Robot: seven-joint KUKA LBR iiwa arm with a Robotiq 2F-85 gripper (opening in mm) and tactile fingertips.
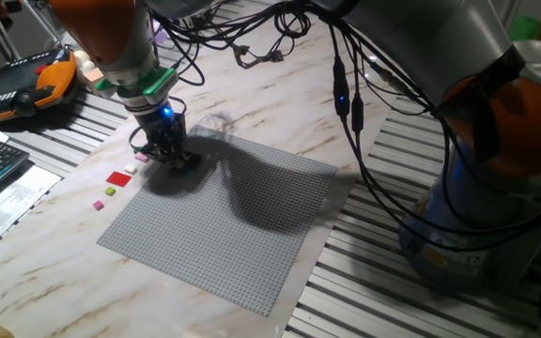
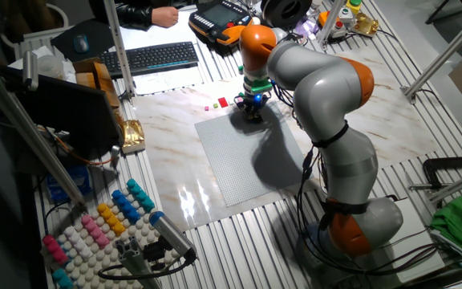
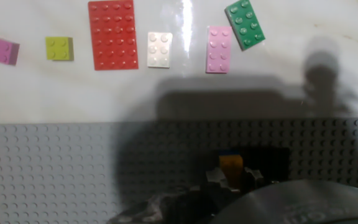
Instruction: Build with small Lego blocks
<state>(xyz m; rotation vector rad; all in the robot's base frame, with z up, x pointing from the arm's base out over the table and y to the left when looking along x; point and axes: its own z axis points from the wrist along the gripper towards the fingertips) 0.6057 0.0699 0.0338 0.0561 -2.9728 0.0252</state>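
One fixed view: gripper (image 1: pixel 169 150) down at far corner of grey baseplate (image 1: pixel 252 225), red block (image 1: pixel 118 178) on table just beside; fingers' state can't tell. Other fixed view: same spot, gripper (image 2: pixel 252 111) at baseplate's far edge. Hand view: purple (image 3: pixel 2 50), yellow (image 3: pixel 59 48), red (image 3: pixel 112 34), white (image 3: pixel 160 49), pink (image 3: pixel 219 49), green (image 3: pixel 245 24) blocks in a row on marble above baseplate; small orange piece (image 3: pixel 231 167) on studs near hand.

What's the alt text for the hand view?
Looking down past the claw's dark, blurred tip at a grey studded baseplate with a small orange-and-blue piece on it. Beyond it, on the marble table, six loose Lego plates lie in a row: purple, yellow-green, large red, white, pink, green.
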